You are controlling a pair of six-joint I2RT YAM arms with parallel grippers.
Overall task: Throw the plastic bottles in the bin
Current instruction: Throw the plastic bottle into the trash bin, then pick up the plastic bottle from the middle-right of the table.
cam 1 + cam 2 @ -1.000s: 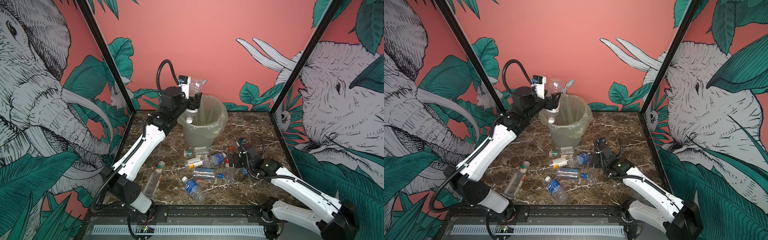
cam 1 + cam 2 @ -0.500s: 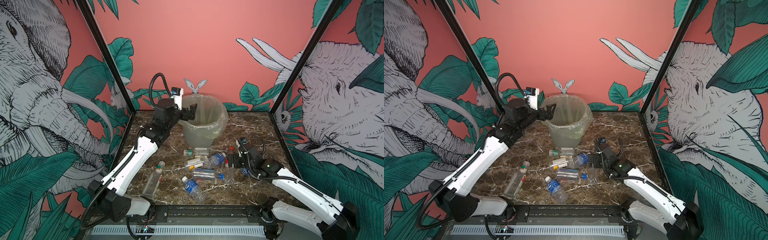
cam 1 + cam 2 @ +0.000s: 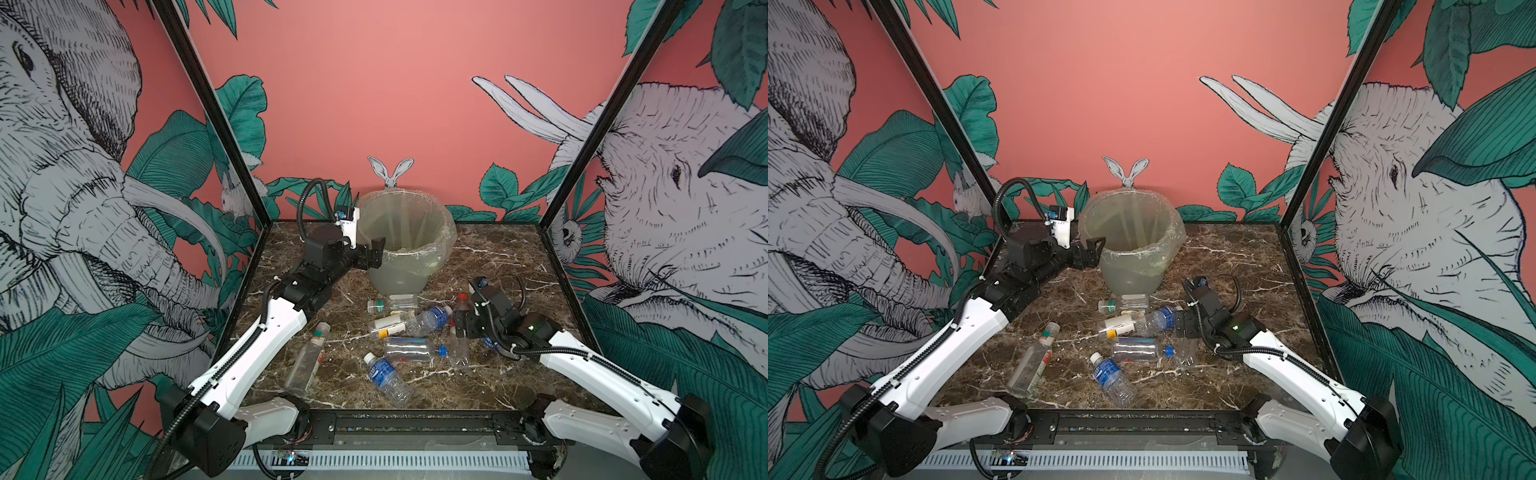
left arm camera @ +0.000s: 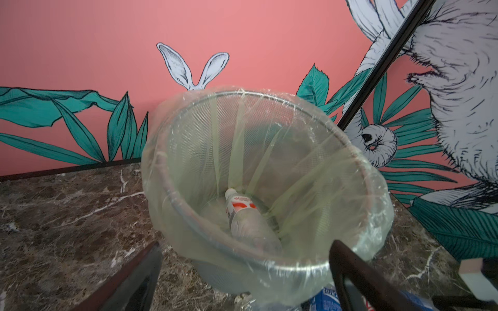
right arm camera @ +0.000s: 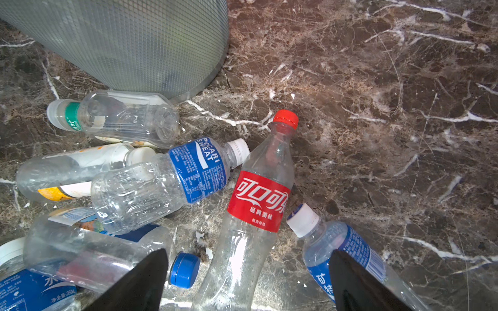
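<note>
Nearest the camera in both top views, a blue-labelled bottle (image 3: pixel 388 376) is lying on the marble table (image 3: pixel 498 266) with its white cap pointing away, and a tall clear bottle (image 3: pixel 308 359) with a pale green cap is lying alone off to the left arm's side.

Just beyond them the plastic bottles are lying in a loose heap: a blue-capped bottle (image 3: pixel 409 348) on its side, a red-labelled cola bottle (image 5: pixel 258 199) with a red cap, a Pocari Sweat bottle (image 5: pixel 172 177) overlapping a yellow-and-white one (image 5: pixel 72 167), and a green-banded bottle (image 5: pixel 116 118) resting against the foot of the bin.

The right gripper (image 3: pixel 467 328) is hovering low over this heap. In the right wrist view its two black fingers (image 5: pixel 134 285) are standing spread apart, straddling the lower body of the cola bottle without visibly touching it; whether the pads are brushing the plastic is hard to tell from this angle. A further blue-labelled bottle (image 5: pixel 347 250) is lying beside the other finger.

Farther back, the bin (image 3: pixel 405 249) is standing upright, lined with a clear bag. The left gripper (image 3: pixel 372 257) is hanging just beside its rim, fingers (image 4: pixel 129 282) spread wide and holding nothing. At the bottom of the bin one bottle (image 4: pixel 248 218) with a white cap and red-marked label is lying on its side.
</note>
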